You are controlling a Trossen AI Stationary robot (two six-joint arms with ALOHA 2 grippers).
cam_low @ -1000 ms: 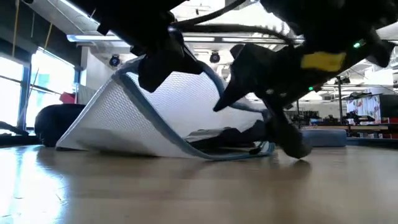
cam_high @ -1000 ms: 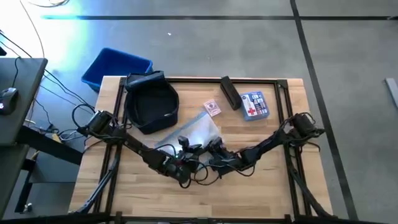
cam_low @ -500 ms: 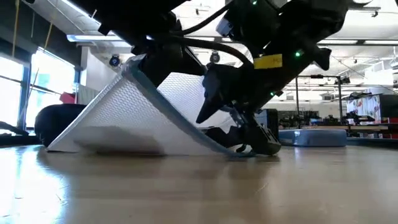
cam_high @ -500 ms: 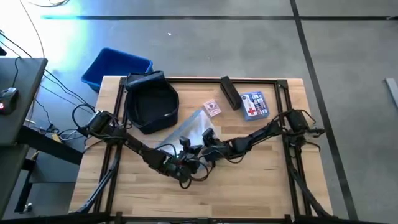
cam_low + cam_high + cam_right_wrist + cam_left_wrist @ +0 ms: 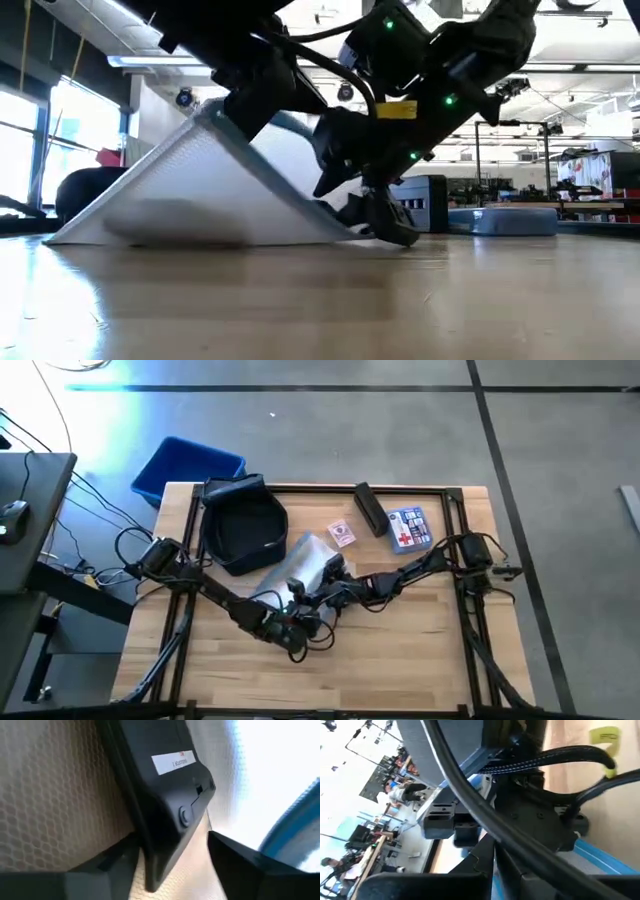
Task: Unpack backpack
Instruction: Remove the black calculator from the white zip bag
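Observation:
The dark navy backpack (image 5: 243, 528) lies at the table's far left, its mouth open upward. A clear mesh pouch (image 5: 310, 565) with blue trim lies mid-table, its far part resting on the wood. My left gripper (image 5: 228, 112) is shut on the pouch's raised near edge. My right gripper (image 5: 172, 870) is open and reaches into the pouch mouth. Its fingers (image 5: 102, 865) stand on either side of a black object (image 5: 165, 795) with a white label that lies inside the pouch. My left gripper holds the pouch's blue-trimmed upper edge (image 5: 212, 118) from above and keeps it raised. The mesh wall slopes down taut from there to the table (image 5: 120, 225). The arm hides the fingertips. My right gripper: whether its fingers touch the black object or the mesh, I cannot tell.
At the far right lie a small card box (image 5: 342, 533), a long black case (image 5: 369, 508) and a blue first-aid kit (image 5: 408, 527). A bright blue bin (image 5: 188, 468) stands beyond the table's far left corner. The near half of the table (image 5: 400, 660) is bare wood.
My right gripper has moved toward the table's left and far edges, into the pouch's open mouth. The pouch's lower edge, which lay stretched out toward the right, now shows shorter beneath it. My left gripper still holds the upper edge up.

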